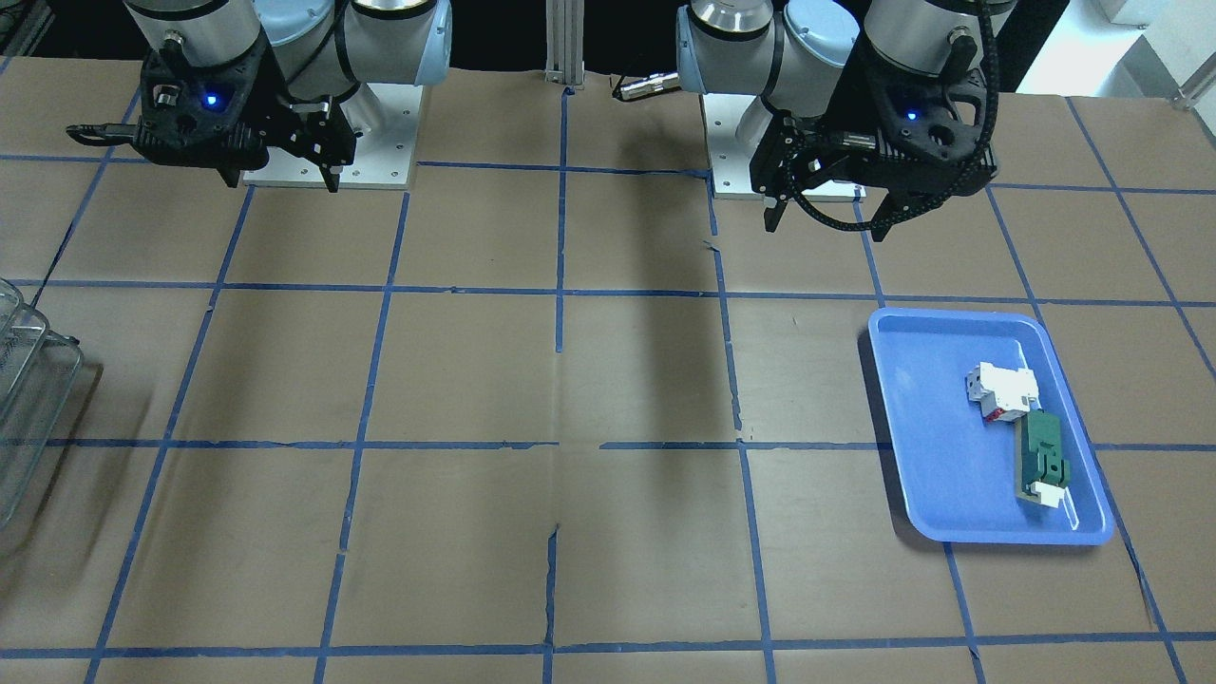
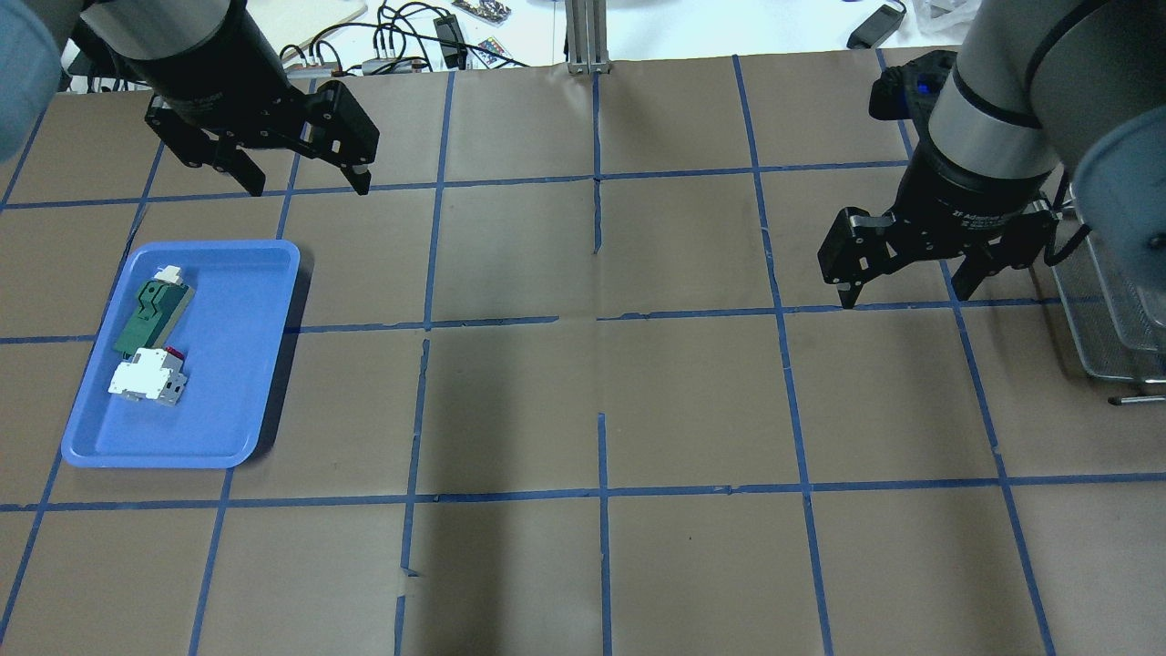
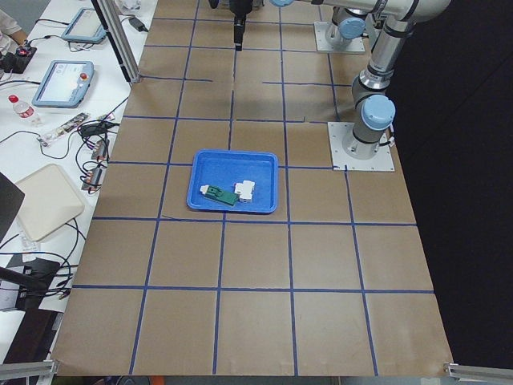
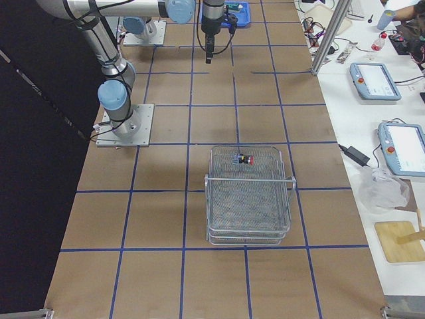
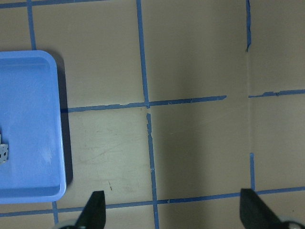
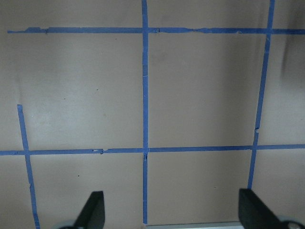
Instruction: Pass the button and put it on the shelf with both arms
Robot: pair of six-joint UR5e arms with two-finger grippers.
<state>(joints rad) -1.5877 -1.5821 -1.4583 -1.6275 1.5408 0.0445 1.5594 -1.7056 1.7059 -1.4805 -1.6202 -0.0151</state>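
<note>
The button [image 4: 244,159] lies on its side in the top level of the wire shelf [image 4: 249,199], near the shelf's far end; it shows only in the exterior right view. The shelf's edge also shows in the overhead view [image 2: 1116,310] and the front-facing view [image 1: 28,380]. My left gripper [image 2: 310,189] [image 1: 826,231] hangs open and empty above the table beyond the blue tray. My right gripper [image 2: 904,301] [image 1: 283,182] hangs open and empty beside the shelf. Both wrist views show spread fingertips [image 5: 95,207] [image 6: 95,207] over bare table, the left one also part of the blue tray and a bit of the white block.
A blue tray [image 2: 228,383] [image 1: 912,427] on my left side holds a white block with red marks [image 2: 146,375] [image 1: 999,391] and a green flat block [image 2: 153,314] [image 1: 1042,458]. The brown table carries a blue tape grid. Cables and tablets lie past the far edge.
</note>
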